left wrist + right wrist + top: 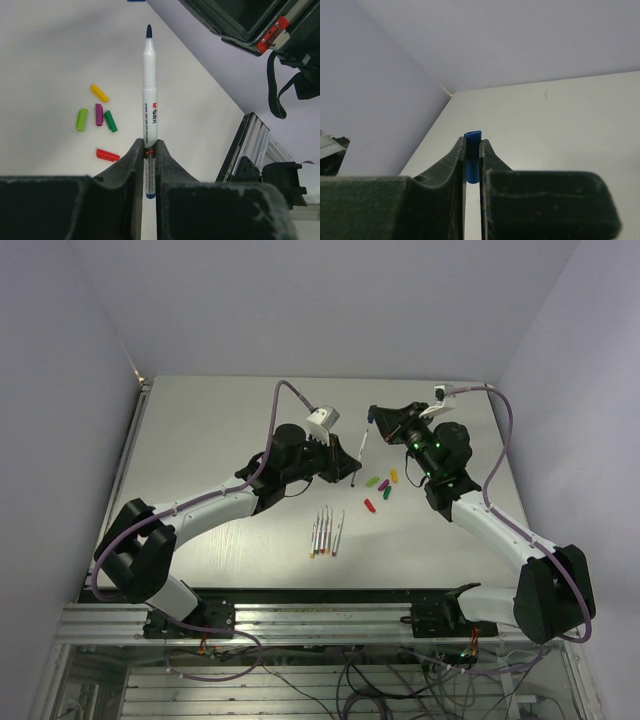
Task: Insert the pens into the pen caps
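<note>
A blue-tipped pen (150, 75) is being gripped by the closed left hand (148, 147), and a blue cap (472, 160) by the closed right hand (472, 144), both above the counter (200, 440). Loose caps (383, 485) and remaining pens (326, 532) are being left lying there.

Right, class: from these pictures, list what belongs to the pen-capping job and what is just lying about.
Job: pen, held by the left gripper; blue cap, held by the right gripper; five loose caps; spare pens in a row.
Not the job: table, metal rail, wires beneath it.
</note>
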You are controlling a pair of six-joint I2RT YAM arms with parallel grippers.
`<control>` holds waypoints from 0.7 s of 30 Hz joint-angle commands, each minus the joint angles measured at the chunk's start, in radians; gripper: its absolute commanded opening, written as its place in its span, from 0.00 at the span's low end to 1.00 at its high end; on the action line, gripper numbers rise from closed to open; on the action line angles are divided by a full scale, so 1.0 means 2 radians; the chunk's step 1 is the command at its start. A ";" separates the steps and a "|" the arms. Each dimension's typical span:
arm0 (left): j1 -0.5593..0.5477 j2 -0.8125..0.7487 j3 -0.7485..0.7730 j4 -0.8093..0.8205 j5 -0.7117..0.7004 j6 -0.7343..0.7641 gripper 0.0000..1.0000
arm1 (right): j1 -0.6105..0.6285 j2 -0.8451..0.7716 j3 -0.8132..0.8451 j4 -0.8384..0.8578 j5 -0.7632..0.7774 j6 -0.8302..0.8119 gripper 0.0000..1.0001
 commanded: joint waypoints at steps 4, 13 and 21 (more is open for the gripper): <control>-0.004 0.004 0.010 0.030 -0.012 -0.007 0.07 | 0.000 -0.014 -0.008 0.019 -0.022 0.017 0.00; -0.003 0.005 0.010 0.031 -0.018 -0.010 0.07 | 0.001 -0.020 -0.019 0.025 -0.027 0.029 0.00; -0.004 0.012 0.016 0.030 -0.016 -0.008 0.07 | 0.003 -0.015 -0.020 0.031 -0.031 0.031 0.00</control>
